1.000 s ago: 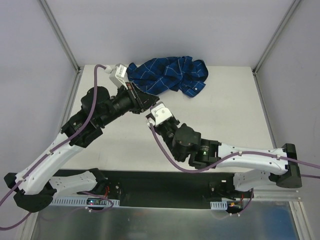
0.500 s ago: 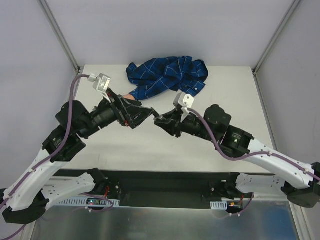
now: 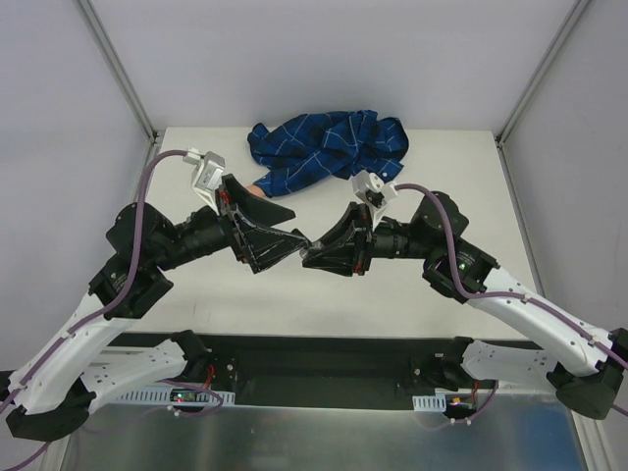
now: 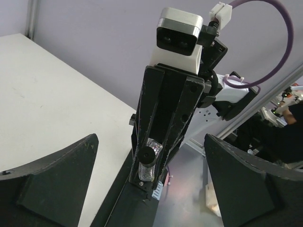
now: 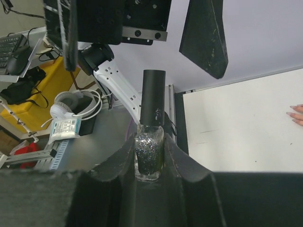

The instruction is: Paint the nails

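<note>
My right gripper (image 3: 312, 257) is shut on a small glitter-filled polish bottle (image 5: 149, 156), whose dark cap (image 5: 154, 101) sticks out past the fingertips. The left gripper (image 3: 280, 240) faces it with its jaws wide open, one on either side of the cap's line and not touching it. From the left wrist the bottle (image 4: 147, 161) shows end-on between the right gripper's fingers. The peach dummy hand (image 3: 257, 189) lies at the sleeve's end behind the left gripper. Its fingertips with the nails (image 5: 296, 113) peek in at the right wrist view's right edge.
A crumpled blue checked shirt (image 3: 329, 147) lies at the back of the white table (image 3: 442, 196). Grey walls and metal frame posts (image 3: 118, 69) close in the sides. A black strip (image 3: 314, 358) with the arm bases runs along the near edge.
The left gripper drew back from the sleeve and opened wide. The right arm swung out to the right and turned, so the bottle's cap now points at the left gripper.
</note>
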`<state>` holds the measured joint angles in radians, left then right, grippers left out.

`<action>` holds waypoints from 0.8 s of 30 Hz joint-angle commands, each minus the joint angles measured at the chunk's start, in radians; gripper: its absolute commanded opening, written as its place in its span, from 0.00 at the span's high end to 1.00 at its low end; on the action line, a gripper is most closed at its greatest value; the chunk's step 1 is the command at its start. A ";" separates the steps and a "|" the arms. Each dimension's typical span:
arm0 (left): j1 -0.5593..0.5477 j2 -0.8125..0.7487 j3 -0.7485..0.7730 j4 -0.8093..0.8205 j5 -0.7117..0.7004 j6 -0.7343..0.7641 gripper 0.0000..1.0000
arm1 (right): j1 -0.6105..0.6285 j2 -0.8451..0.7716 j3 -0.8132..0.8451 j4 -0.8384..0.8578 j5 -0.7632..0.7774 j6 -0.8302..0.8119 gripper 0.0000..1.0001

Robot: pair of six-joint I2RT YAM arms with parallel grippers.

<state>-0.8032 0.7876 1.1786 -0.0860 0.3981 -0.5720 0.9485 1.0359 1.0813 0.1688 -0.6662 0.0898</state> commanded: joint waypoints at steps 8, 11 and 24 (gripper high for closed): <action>0.007 0.074 0.021 0.123 0.130 -0.032 0.41 | -0.010 -0.005 0.019 0.130 0.052 0.056 1.00; 0.007 0.081 0.021 0.121 0.133 -0.026 0.55 | -0.010 -0.010 0.014 0.129 0.100 0.050 1.00; 0.007 0.222 0.153 -0.130 -0.257 -0.155 1.00 | 0.591 0.249 0.236 0.172 1.840 -0.966 1.00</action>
<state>-0.7864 0.9409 1.2770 -0.1516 0.3153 -0.6327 1.3674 1.1175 1.2381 0.0189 0.4240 -0.3042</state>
